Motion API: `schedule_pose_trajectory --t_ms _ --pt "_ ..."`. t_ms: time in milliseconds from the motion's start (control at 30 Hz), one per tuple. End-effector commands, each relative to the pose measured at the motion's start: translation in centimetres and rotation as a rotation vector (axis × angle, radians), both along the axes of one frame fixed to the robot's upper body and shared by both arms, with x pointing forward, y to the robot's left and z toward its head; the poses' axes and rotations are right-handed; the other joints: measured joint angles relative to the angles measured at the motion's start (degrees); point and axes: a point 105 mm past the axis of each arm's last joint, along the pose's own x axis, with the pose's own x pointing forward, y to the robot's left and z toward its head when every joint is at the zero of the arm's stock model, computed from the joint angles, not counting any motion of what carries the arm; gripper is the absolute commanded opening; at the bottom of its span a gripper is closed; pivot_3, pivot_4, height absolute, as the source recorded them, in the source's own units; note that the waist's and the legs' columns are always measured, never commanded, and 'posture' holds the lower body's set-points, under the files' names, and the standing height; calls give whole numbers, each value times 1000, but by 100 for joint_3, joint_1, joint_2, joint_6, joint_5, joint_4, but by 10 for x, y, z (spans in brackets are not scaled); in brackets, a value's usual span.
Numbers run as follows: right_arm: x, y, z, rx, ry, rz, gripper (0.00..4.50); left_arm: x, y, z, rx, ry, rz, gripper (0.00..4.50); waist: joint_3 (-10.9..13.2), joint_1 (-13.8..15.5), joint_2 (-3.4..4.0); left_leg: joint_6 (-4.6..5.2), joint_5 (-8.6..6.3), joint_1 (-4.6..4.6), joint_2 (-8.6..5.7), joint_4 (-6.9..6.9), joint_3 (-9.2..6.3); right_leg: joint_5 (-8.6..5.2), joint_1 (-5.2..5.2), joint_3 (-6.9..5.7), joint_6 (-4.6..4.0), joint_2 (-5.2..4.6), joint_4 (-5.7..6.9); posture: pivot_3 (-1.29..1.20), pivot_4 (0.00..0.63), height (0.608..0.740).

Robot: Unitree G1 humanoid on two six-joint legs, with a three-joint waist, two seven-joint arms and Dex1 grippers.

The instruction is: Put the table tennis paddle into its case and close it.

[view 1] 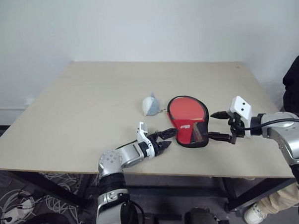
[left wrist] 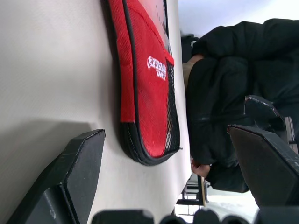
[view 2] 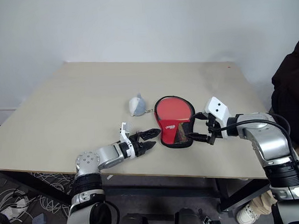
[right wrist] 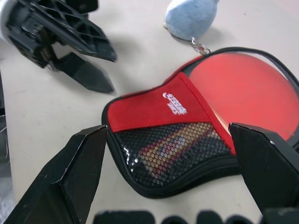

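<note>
Left gripper [view 1: 163,141]: nearest the head camera; held low over the table [view 1: 80,110] just beside the narrow end of the case [view 1: 190,131]; fingers spread wide, nothing between them
Right gripper [view 1: 215,125]: on the opposite side of the case, pointed in at its edge; fingers likewise parted to the full, nothing held; one finger reaches close to the case rim, contact cannot be told
Table tennis paddle [right wrist: 243,91]: lying inside the case; round red face exposed at the wide end, handle end tucked beneath the red front panel and seen dimly through the mesh pocket [right wrist: 175,147]
Case state: flat on the table, near its front edge; wide end uncovered, black zip edging visible round the rim; judged not yet closed
Charm [view 1: 150,105]: small grey-white plush on a chain, resting on the table just beside the wide end of the case
Person: dark sleeve [view 1: 296,86] at the table's right side, well apart from the work
Step in hand: insertion is judged done; closing remains
Method: the narrow end is best pinned by one gripper so that the case cannot slide; the loose flap should be drawn over the red face before the zip is run
Zip pull: not identified in these views; it should be located before any closing of the fingers
Caution: the chain should be kept out of the zip track; the case lies near the table edge, so pushing towards it is to be avoided
</note>
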Motion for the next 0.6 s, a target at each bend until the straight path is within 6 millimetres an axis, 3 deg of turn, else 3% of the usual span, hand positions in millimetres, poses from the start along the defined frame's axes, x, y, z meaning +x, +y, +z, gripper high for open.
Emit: schedule_pose_trajectory --t_ms 33,600 --pt "-1 5 11 28 -39 2 4488 9 -6 13 -29 -37 -6 4500 1 1 -1 0 0 0 0 0 0 0 0 0 0 0 0 0 0 740" --pt "-1 10 10 57 -39 -28 4488 16 -20 9 -33 6 -42 4500 1 1 -2 0 0 -1 0 0 -1 0 0 -1 0 -1 -1 0 0 740"
